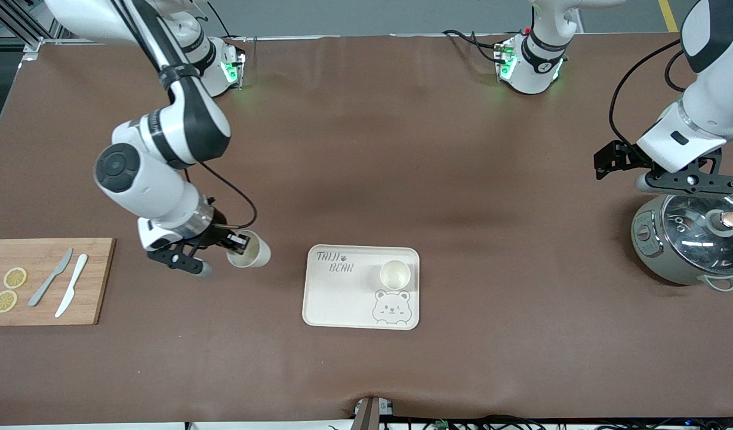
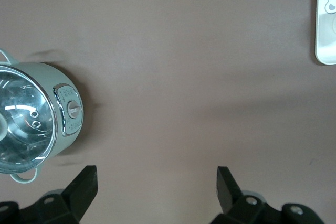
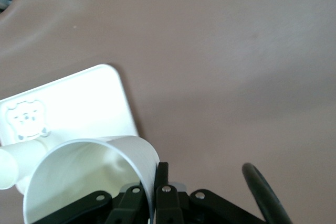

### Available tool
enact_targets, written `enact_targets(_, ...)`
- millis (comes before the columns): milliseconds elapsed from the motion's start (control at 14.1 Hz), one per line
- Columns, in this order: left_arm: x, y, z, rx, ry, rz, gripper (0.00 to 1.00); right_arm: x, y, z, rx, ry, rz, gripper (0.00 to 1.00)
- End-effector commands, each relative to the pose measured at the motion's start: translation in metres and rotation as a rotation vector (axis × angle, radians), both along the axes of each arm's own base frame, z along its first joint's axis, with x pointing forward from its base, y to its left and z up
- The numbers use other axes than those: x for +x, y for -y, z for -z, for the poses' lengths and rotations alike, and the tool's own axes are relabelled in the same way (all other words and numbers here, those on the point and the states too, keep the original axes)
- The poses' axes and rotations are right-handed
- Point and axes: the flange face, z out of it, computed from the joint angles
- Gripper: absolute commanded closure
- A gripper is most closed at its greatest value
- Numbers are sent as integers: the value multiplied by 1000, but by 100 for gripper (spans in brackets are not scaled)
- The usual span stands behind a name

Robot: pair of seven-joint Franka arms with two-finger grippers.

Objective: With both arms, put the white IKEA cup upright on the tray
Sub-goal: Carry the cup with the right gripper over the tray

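My right gripper (image 1: 238,242) is shut on the rim wall of a white cup (image 1: 250,251) and holds it tilted on its side over the bare table, between the cutting board and the cream bear tray (image 1: 342,298). The right wrist view shows the fingers (image 3: 163,179) pinching the cup wall (image 3: 84,177), with the tray (image 3: 84,103) below. Another white cup (image 1: 395,275) stands upright on the tray above the bear drawing; it also shows in the right wrist view (image 3: 16,163). My left gripper (image 1: 689,179) is open and empty high over the bare table beside the pot at the left arm's end, with its jaws wide apart (image 2: 156,182).
A grey-green pot with a glass lid (image 1: 689,239) stands at the left arm's end and shows in the left wrist view (image 2: 31,119). A wooden cutting board (image 1: 44,280) with two knives and lemon slices lies at the right arm's end. A tray corner (image 2: 326,35) shows in the left wrist view.
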Motion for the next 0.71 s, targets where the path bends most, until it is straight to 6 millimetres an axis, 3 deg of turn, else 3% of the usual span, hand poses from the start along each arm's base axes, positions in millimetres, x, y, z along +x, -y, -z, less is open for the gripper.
enact_targets(0, -1, 1, -3, -17, 14, 13, 0, 14, -45, 16, 32, -2, 80, 100)
enact_targets(355, 2, 0, 0, -54, 16, 0, 0, 20, -108, 63, 7, 27, 165, 100)
enact_targets(639, 2, 1, 1, -53, 15, 1, 0, 19, -118, 88, -32, 41, 169, 100)
